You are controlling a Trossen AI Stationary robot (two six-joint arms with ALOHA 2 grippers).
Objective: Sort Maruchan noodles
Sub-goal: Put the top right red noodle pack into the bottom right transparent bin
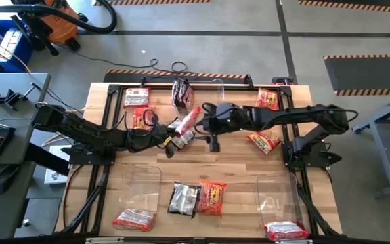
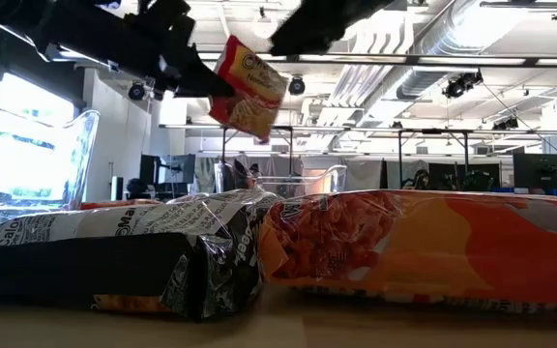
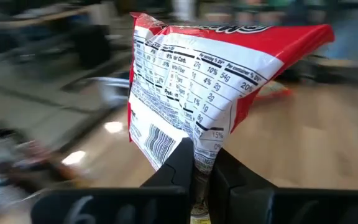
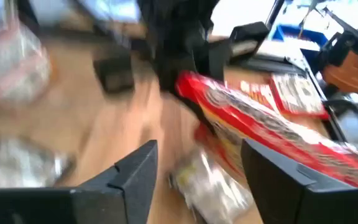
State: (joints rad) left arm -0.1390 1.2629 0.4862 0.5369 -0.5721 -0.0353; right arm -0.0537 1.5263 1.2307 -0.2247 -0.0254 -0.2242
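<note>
A red-and-white Maruchan noodle packet (image 1: 189,120) hangs in the air over the table's middle, with my left gripper (image 1: 172,139) shut on it; the low view shows the packet (image 2: 249,89) well above the table. My right gripper (image 1: 206,125) stands open just to the right of the packet's free end, and its fingers (image 4: 135,177) are apart, with the packet (image 4: 260,134) ahead of them. Other packets lie flat on the table: a dark one (image 1: 183,198) and an orange one (image 1: 212,198) side by side near the front. My left gripper pinches the packet's crimped end seam (image 3: 199,155) between its two fingers, coming nearly level from the table's left. The packet is lifted clear and stands out beyond the fingertips, tilted upward, its printed back toward the wrist camera.
Two clear bins stand at the front: the left one (image 1: 141,193) with a red-and-white packet (image 1: 134,219), the right one (image 1: 279,200) with a red packet (image 1: 286,230). More packets lie at the back (image 1: 136,97) (image 1: 181,91) (image 1: 267,99) and right (image 1: 265,141).
</note>
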